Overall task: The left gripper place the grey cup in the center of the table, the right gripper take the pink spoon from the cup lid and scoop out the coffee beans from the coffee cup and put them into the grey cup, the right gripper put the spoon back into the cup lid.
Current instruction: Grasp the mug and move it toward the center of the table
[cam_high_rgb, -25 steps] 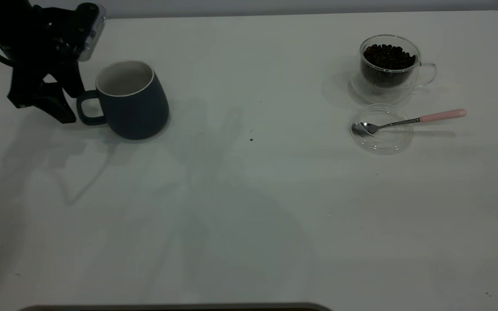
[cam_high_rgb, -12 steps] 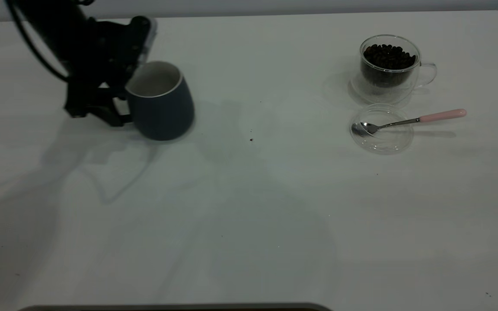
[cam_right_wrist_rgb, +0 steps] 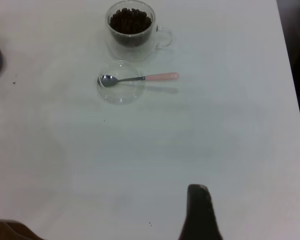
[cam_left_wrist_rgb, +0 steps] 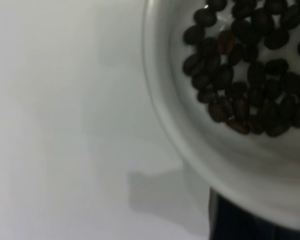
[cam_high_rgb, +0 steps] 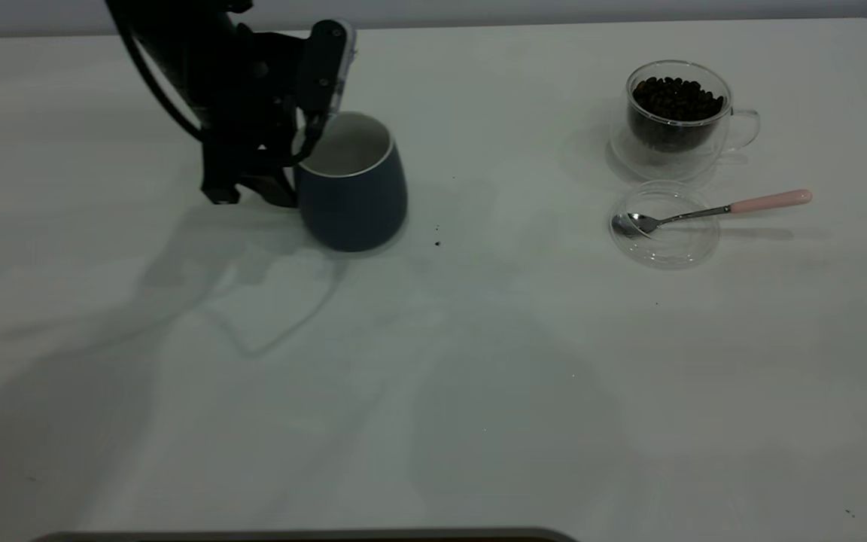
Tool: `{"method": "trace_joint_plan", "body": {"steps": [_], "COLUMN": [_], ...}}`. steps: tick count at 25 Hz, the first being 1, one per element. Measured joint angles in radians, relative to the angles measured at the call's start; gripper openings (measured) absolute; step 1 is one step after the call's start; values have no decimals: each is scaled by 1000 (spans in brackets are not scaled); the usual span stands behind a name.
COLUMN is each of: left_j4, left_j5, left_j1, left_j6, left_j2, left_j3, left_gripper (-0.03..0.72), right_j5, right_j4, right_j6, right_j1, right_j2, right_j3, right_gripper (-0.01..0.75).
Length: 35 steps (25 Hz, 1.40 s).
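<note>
— Where's the cup (cam_high_rgb: pixel 353 194)?

— About ten o'clock from table (cam_high_rgb: pixel 433 391) centre. My left gripper (cam_high_rgb: pixel 277 181) is closing on its handle side, at the cup's nine o'clock, so the mouth faces up.

— And the right gripper (cam_right_wrist_rgb: pixel 199 202)?

— Parked clear of the work. The spoon (cam_high_rgb: pixel 712 211) lies bowl-in-lid (cam_high_rgb: pixel 667 245), at six o'clock of the glass (cam_high_rgb: pixel 676 120).

White table (cam_high_rgb: pixel 479 391) — soft shadows, possibly grey wall (cam_high_rgb: pixel 554 9) behind.
</note>
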Motion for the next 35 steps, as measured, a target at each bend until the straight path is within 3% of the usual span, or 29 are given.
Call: {"method": "trace_joint_plan", "body": {"steps": [7, 26, 31, 35], "left_j4": [-27, -100, -221, -208], "left_j5": [-8, 18, -11, 0], "left_j1": [-14, -16, -16, -16], "left_j6": [-22, -27, -27, -27], "left_j2": [0, 0, 0, 0], "left_j3": [0, 0, 0, 0], "left_gripper": [356, 352, 423, 499], "right_j5": [0, 0, 0, 0], "right_j4": [0, 0, 0, 0], "right_j6": [1, 1, 1, 1], "right_j1": [0, 0, 0, 0], "right_j2": [0, 0, 0, 0], "right_j3": [0, 0, 0, 0], "right_gripper": [589, 589, 589, 589]}}
